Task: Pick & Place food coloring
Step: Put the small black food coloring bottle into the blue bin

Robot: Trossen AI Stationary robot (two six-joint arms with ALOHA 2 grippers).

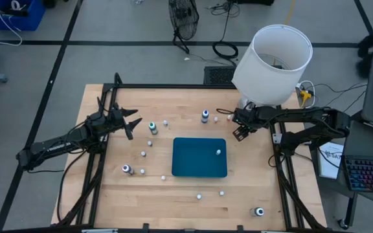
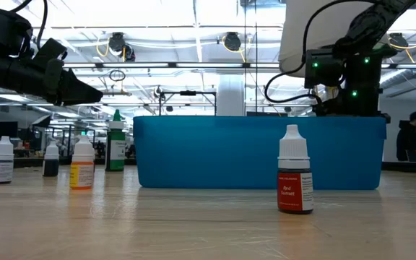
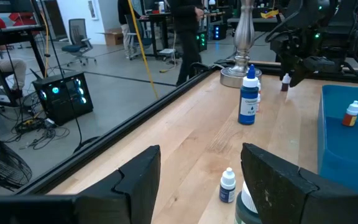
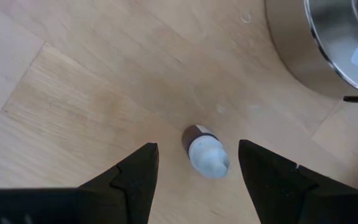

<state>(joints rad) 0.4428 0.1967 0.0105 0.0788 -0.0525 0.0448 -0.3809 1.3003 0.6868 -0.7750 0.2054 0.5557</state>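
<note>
The right gripper (image 1: 240, 127) is seen right of centre in the high view, just above the upper right corner of the teal tray (image 1: 199, 169) and below the white lamp shade (image 1: 274, 63). Its fingers (image 4: 132, 177) are spread apart and nothing is grasped. Between them, in the right wrist view, a small dark-bodied food coloring bottle with a pale cap (image 4: 205, 151) is seen standing on the wooden table (image 4: 86, 93), untouched by either finger, with the lamp's metal base (image 4: 328, 37) at the upper right of that frame.

The left gripper (image 1: 129, 123) is held at the left of the high view, its jaws released and empty, just left of a green-capped bottle (image 1: 153, 127). In the left wrist view a blue bottle (image 3: 249, 99) is seen at upper centre and a small white-capped bottle (image 3: 227, 185) near the lower centre, between the dark fingers (image 3: 138, 183).

The remaining food coloring bottles are scattered over the table around the tray: a blue one (image 1: 204, 116) above it, several at its left, a few below it, and one (image 1: 259, 211) at the lower right. One small bottle (image 1: 218, 152) is seen inside the tray, near its right edge. In the low view a bottle labelled Red (image 2: 295, 180) stands in front of the tray.
</note>
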